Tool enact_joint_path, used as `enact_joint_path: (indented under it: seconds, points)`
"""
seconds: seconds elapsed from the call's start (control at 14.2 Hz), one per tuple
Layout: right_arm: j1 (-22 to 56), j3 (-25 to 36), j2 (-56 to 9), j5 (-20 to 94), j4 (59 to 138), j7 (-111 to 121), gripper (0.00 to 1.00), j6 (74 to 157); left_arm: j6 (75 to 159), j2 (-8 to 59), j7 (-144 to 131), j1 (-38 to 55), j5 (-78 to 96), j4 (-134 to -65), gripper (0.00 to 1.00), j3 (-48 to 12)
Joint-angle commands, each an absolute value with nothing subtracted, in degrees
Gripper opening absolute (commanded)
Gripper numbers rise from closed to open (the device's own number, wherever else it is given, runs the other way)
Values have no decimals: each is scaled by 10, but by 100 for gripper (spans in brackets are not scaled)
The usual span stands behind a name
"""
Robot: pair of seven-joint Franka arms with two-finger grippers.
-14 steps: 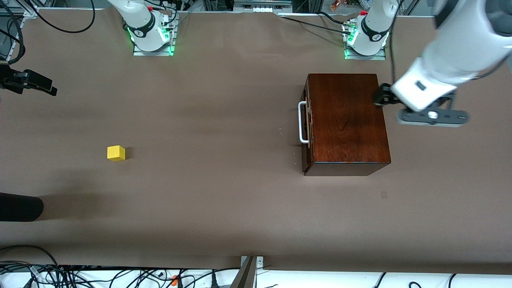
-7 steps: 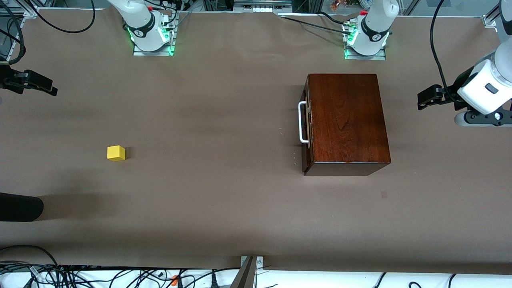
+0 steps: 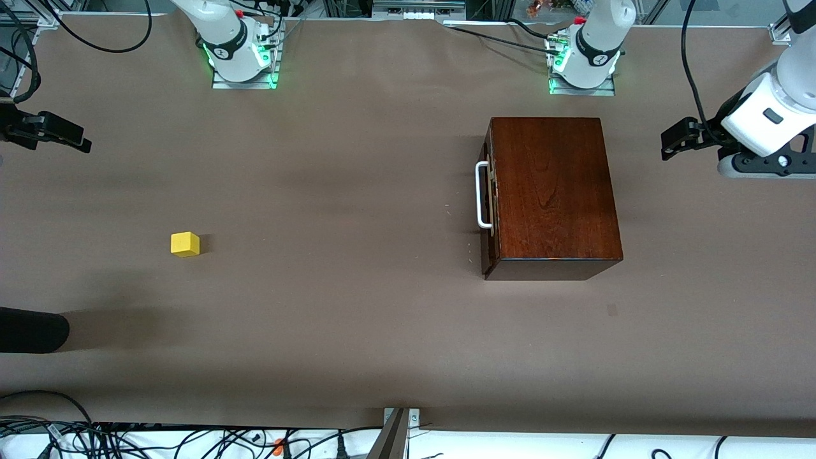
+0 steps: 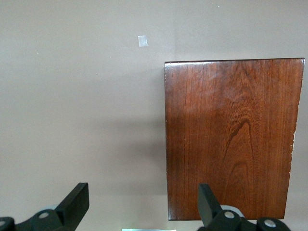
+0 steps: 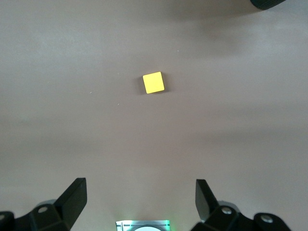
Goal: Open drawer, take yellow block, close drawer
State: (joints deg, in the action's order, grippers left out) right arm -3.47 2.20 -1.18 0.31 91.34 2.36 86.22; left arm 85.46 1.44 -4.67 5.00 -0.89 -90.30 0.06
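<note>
The dark mahogany box [image 3: 554, 191] stands toward the left arm's end of the table, with the drawer [image 3: 488, 197] shut and its white bar handle [image 3: 481, 195] facing the right arm's end. The box top also shows in the left wrist view [image 4: 231, 139]. The yellow block [image 3: 185, 244] lies on the bare table toward the right arm's end and shows in the right wrist view [image 5: 153, 82]. My left gripper [image 3: 670, 141] [image 4: 142, 202] is open and empty, over the table beside the box. My right gripper [image 3: 67, 136] [image 5: 141, 195] is open and empty, waiting high over the table's end.
A black rounded object [image 3: 32, 329] pokes in at the right arm's end, nearer the front camera than the block. A small tape mark [image 3: 612, 310] lies on the brown table cover [image 3: 331, 191]. Both arm bases [image 3: 242, 60] glow green. Cables run along the near edge.
My left arm has swung from over the box's edge out toward the left arm's end of the table. The box, the block and the right arm have not moved.
</note>
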Motion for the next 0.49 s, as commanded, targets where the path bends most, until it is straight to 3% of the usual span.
enact_joint_path:
  seconds: [0.0, 0.42]
  points:
    - [-35, 21, -5, 1, 919, 17, 100, 860, 866, 2, -31, 44, 10, -918, 100, 1]
    - [-35, 21, -5, 1, 919, 17, 100, 860, 867, 1, -35, 45, 11, -916, 100, -1]
